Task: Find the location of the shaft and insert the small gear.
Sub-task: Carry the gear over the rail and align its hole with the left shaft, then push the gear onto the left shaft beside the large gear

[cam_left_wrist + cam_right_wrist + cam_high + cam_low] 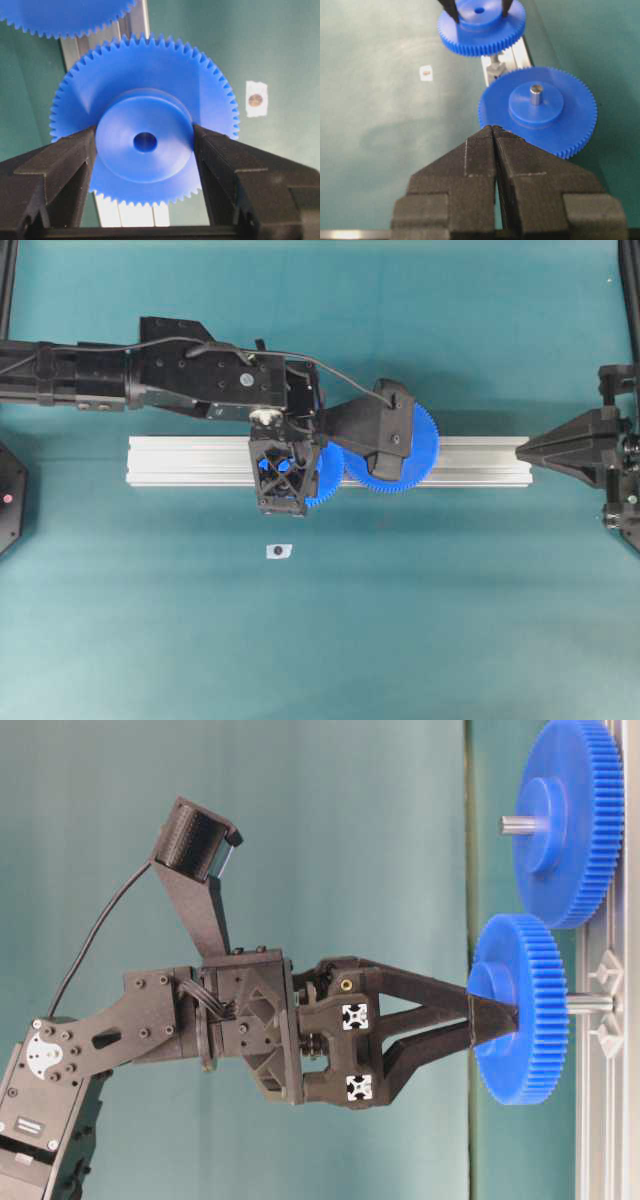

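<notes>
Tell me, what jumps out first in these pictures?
Two bright blue toothed wheels over a silver rail on a teal table. The left gripper pinches the small gear by its raised hub, above the shaft standing on the rail. Beside it, the larger gear already sits on its pin.

Left arm over the rail, holding a gear

The left gripper hangs above the ribbed rail, with the small gear showing blue at its right edge and the big gear just beyond, half under the wrist camera. A white tag lies on the mat below the gripper. The right gripper, fingers together, points at the rail's far end.
</notes>
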Available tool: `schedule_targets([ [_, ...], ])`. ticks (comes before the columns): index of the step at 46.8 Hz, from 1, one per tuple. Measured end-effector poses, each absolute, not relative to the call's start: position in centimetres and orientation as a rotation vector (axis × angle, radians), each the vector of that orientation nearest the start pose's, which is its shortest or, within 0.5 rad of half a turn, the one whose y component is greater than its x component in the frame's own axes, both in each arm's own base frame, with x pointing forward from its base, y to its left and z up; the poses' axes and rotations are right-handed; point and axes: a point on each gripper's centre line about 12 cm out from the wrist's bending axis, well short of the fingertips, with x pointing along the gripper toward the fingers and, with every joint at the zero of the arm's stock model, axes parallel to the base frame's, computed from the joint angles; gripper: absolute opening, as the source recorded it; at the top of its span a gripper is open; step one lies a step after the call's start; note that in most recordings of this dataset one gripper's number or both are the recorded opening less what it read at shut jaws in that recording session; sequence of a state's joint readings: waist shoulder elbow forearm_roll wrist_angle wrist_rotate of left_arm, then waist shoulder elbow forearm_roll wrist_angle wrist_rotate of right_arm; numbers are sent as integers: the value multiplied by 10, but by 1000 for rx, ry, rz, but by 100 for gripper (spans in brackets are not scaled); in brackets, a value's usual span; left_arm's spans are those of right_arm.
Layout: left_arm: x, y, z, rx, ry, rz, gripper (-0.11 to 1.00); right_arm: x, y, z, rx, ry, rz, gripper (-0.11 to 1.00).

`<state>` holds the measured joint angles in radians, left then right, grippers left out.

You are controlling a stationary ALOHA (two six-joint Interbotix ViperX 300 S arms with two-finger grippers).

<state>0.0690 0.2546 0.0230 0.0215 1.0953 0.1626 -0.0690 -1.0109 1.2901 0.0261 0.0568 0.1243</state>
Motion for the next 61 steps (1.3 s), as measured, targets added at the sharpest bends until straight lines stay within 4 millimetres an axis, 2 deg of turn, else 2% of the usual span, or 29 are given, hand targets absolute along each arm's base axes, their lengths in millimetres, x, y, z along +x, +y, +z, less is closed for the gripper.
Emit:
schedule_targets([
  [10, 442, 37, 203, 104, 1375, -39, 66, 177, -12, 215, 162, 330, -91, 2],
  [22, 439, 51, 201, 87, 1373, -17, 65, 177, -12, 215, 162, 330, -92, 2],
  [50, 444, 52, 201, 88, 1389, -21, 66, 176, -12, 217, 162, 319, -91, 2],
  [52, 446, 52, 200, 87, 1399, -24, 66, 176, -12, 217, 162, 319, -91, 2],
  [58, 449, 52, 181, 84, 1440, -30, 66, 176, -12, 217, 162, 319, -91, 2],
  [61, 450, 52, 183, 85, 1440, -31, 66, 176, -12, 218, 162, 316, -91, 2],
])
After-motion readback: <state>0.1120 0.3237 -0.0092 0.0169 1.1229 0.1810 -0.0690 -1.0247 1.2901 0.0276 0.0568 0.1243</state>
